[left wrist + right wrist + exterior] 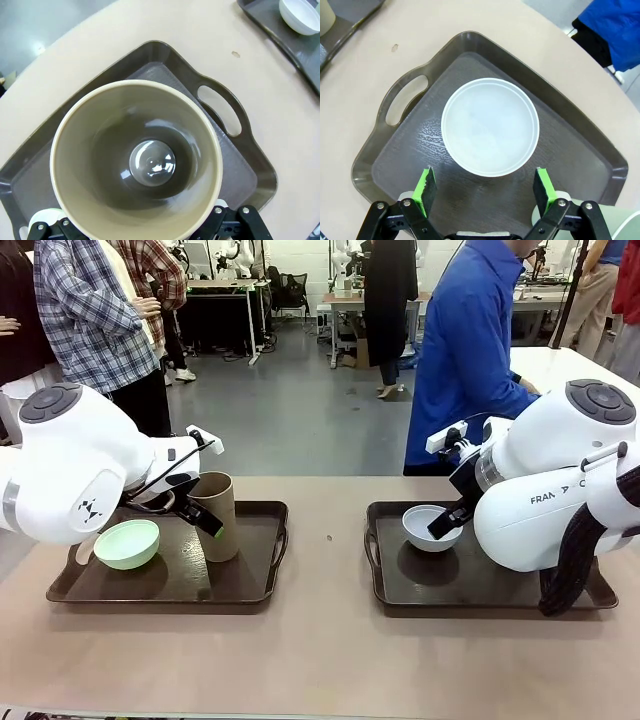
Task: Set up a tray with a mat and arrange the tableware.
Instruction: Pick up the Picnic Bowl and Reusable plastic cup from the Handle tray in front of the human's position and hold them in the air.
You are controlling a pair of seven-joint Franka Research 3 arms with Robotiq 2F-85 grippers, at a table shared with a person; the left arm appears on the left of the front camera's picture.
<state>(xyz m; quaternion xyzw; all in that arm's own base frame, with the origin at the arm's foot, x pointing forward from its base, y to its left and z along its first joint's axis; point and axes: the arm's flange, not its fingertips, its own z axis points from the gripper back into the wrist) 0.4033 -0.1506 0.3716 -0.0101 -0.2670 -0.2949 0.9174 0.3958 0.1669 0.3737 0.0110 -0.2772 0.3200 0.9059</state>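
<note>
the brown tumbler (225,502) stands upright on the left tray (250,585), just right of the mint green bowl (127,543), in the left half of the front view. the left fingers (205,523) are spread as wide as they go and straddle the tumbler's upper half. the left wrist view looks straight down its mouth, and i cannot tell whether the pads touch its wall.

in the right half, the white bowl (490,127) sits toward the left end of the right tray (580,160). the right fingers (426,189) hang above it, wide open and empty, with a green pad at each lower corner of the bowl in the right wrist view.

the step looks like setting or taking these two pieces. keep the left wrist centred on the tumbler so both pads meet or leave the wall together. a one-sided nudge would likely tip so tall a piece toward the bowl. travel straight up or down, not sideways.

the white bowl looks about as wide as the gap, so pinching one rim wall seems safer than spanning it. its smooth, matte surface may slip, so close gently and squarely.
</note>
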